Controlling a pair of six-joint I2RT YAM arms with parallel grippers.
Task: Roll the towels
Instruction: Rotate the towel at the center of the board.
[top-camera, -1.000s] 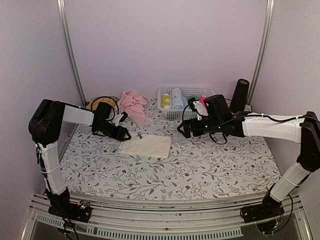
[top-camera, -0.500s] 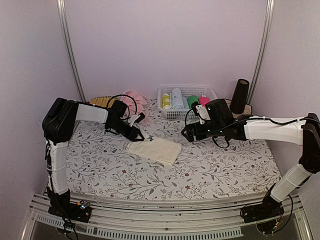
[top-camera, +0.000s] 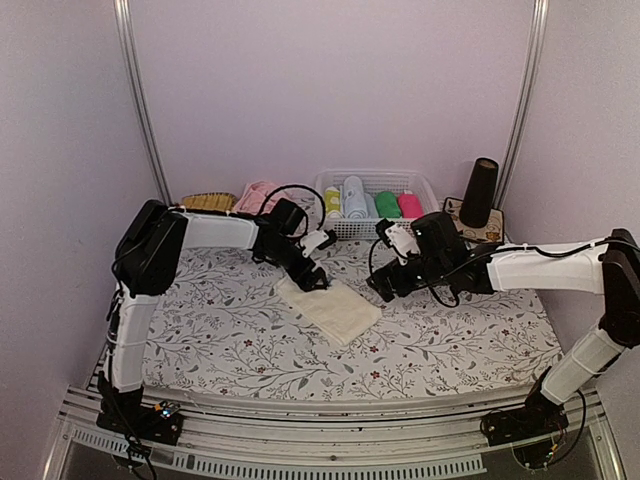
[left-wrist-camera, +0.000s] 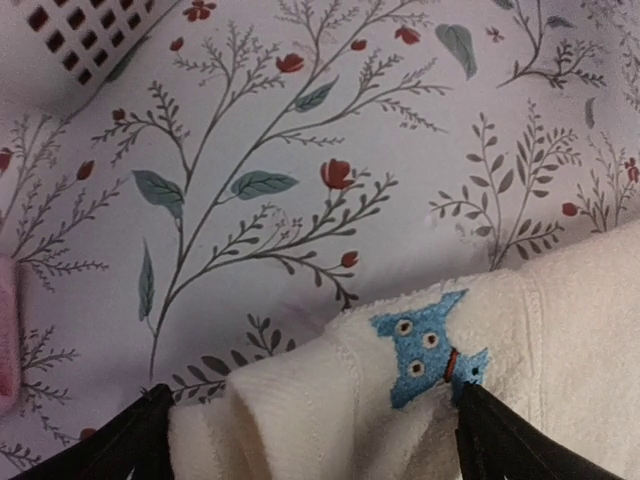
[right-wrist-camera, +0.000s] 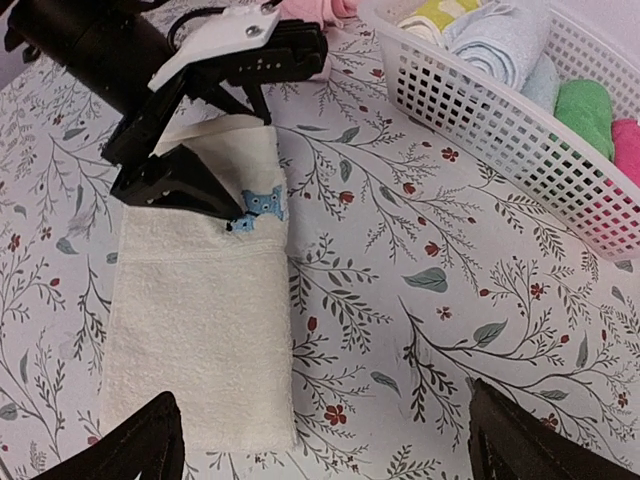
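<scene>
The cream towel (top-camera: 338, 310) lies flat on the flowered table, turned diagonally. It has a small blue patch (left-wrist-camera: 430, 345) at its far corner. My left gripper (top-camera: 312, 278) is open around the cream towel's far edge, which bunches into a raised fold (left-wrist-camera: 300, 400) between the fingers. The right wrist view shows the same gripper (right-wrist-camera: 178, 205) and the towel (right-wrist-camera: 200, 320). My right gripper (top-camera: 378, 286) is open and empty, hovering just right of the towel (right-wrist-camera: 322, 395). The pale pink towel (top-camera: 255, 193) lies crumpled at the back, left of the basket.
A white mesh basket (top-camera: 340, 228) at the back holds yellow-green (top-camera: 332, 200), light blue (top-camera: 353, 195), green (top-camera: 386, 203) and magenta (top-camera: 410, 205) rolls. A black cylinder (top-camera: 483, 190) stands at back right. A woven tan item (top-camera: 208, 202) lies at back left.
My left gripper has moved right, dragging the cream towel with it and turning it diagonal. My right gripper has moved slightly nearer.
</scene>
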